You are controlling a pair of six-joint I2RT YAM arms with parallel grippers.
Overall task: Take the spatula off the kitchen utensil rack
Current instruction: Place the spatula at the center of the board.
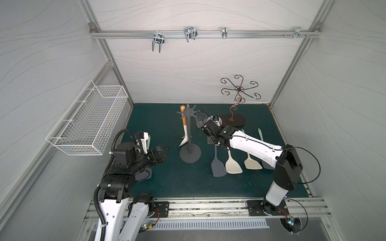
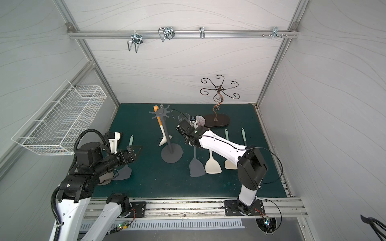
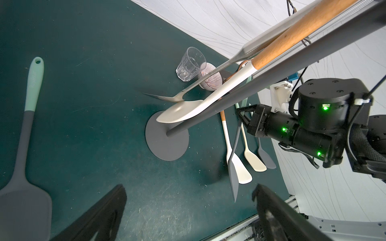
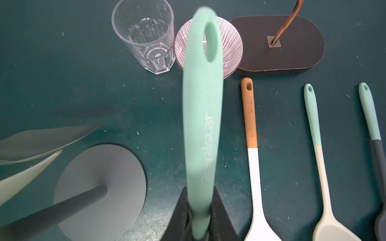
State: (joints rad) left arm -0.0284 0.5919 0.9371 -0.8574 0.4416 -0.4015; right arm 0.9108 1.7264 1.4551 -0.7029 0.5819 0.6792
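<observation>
Two utensils hang from the kitchen utensil rack (image 1: 189,135): a wood-handled white spoon (image 1: 183,121) and, plain only in the left wrist view, a steel turner (image 3: 167,97) beside it. The spatula (image 4: 200,125) is off the hooks, just beside the rack's round base. The right tool (image 4: 200,191) pinches its mint handle, a grip that both top views hide under the wrist. Beyond the handle's end stand a clear glass (image 4: 146,37) and a striped bowl (image 4: 231,41), with the bronze stand (image 4: 292,48) next to them. Three more utensils (image 4: 252,150) lie on the surface alongside. The left tool (image 1: 166,154) hangs spread wide on the rack's other side, near another grey spatula (image 3: 27,125).
</observation>
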